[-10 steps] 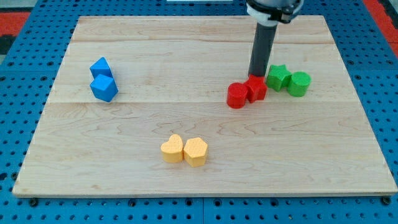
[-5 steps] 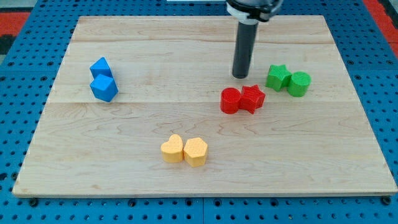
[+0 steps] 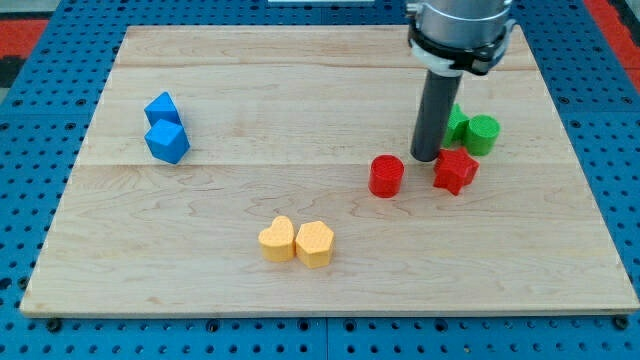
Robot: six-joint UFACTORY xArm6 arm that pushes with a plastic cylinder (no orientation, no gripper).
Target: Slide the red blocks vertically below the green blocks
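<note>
So my tip (image 3: 427, 158) sits on the pale wooden plank desk (image 3: 250, 90), between the round red plastic cylinder (image 3: 386, 176) and the chunky red plastic star (image 3: 456, 171), closer to the star. No jaws here, just a smooth dark rod. The green star block (image 3: 456, 122) is half hidden behind the rod, touching the green cylinder (image 3: 483, 134). Both reds lie apart, lower in the view than the greens.
</note>
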